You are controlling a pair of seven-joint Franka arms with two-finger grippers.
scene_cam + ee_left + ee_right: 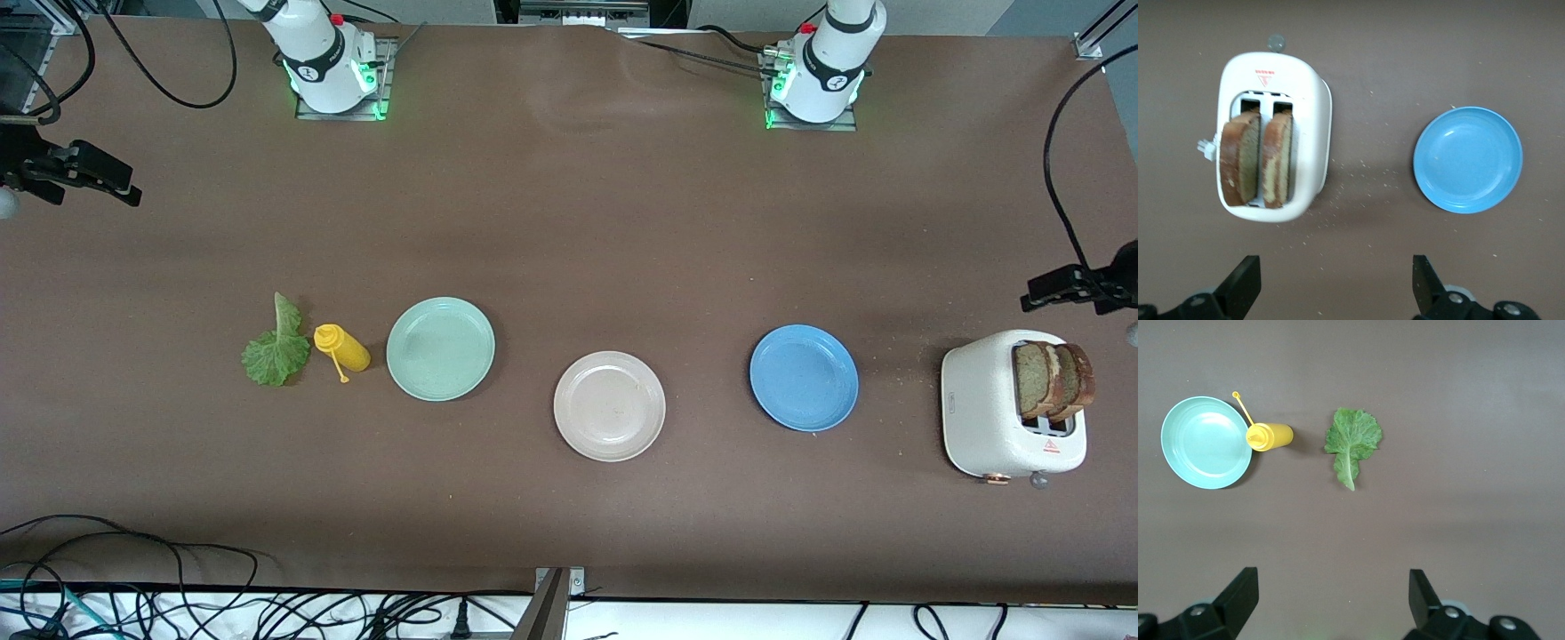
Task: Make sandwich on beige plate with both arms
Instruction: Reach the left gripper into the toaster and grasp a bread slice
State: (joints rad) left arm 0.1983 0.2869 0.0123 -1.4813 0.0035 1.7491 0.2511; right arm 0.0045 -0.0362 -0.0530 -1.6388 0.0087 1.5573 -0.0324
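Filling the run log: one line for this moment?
stage: not started | round beige plate: bare | brown bread slices: in white toaster | left gripper: open | right gripper: open

beige plate [610, 406], green lettuce [276, 347], white toaster [987, 404]

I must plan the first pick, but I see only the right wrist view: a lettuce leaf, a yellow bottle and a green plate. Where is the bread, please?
Observer: Two bread slices stand upright in the slots of a white toaster at the left arm's end of the table.
Operator: Is the beige plate on the table? I do not see it.
Observer: Yes, the beige plate lies between the green plate and a blue plate, nearer to the front camera than both.
Operator: Is anything on the beige plate already?
Observer: No, it is bare.
Operator: What is the left end effector doing?
Observer: The left end effector is open, over the table beside the toaster.
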